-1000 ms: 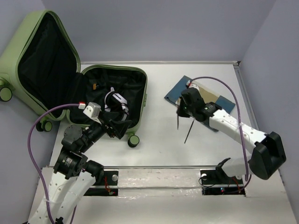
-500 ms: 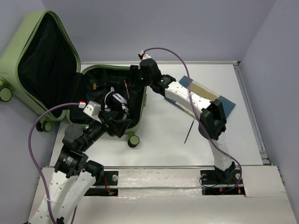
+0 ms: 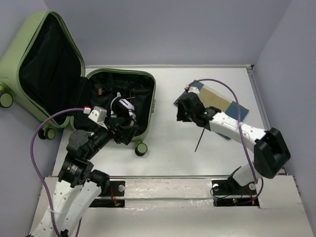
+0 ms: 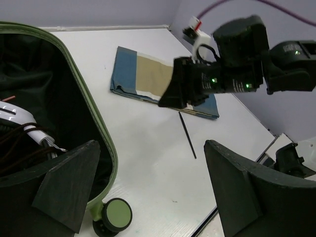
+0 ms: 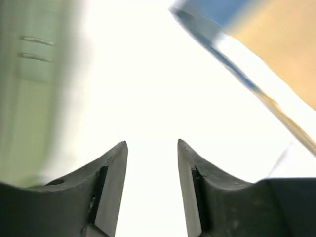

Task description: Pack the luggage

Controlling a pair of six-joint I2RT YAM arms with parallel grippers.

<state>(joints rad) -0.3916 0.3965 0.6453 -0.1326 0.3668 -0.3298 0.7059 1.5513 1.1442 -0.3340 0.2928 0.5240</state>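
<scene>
The light-green luggage point(image 3: 10, 61) lies open at the left, its lid propped up and its black-lined base on the table. White headphones with cables point(image 3: 123, 106) and a thin stick point(image 3: 130, 94) lie in the base. My left gripper point(image 3: 129, 132) is open and empty at the base's near right corner, above a wheel point(image 4: 114, 216). My right gripper point(image 3: 183, 109) is open and empty beside the left corner of the blue-and-tan folded item point(image 3: 217, 101). In the right wrist view the gripper point(image 5: 152, 148) is over bare table, between the green shell point(image 5: 34, 98) and the folded item point(image 5: 266, 44).
A thin black stick point(image 3: 200, 139) lies on the table in front of the folded item; it also shows in the left wrist view point(image 4: 187, 136). Grey walls close the table at the back and right. The suitcase's right rim point(image 4: 94, 133) stands right of my left gripper.
My right arm swung from the folded item to over the suitcase base with a thin stick, let it go there, and came back to the folded item's left corner. The left arm barely moved.
</scene>
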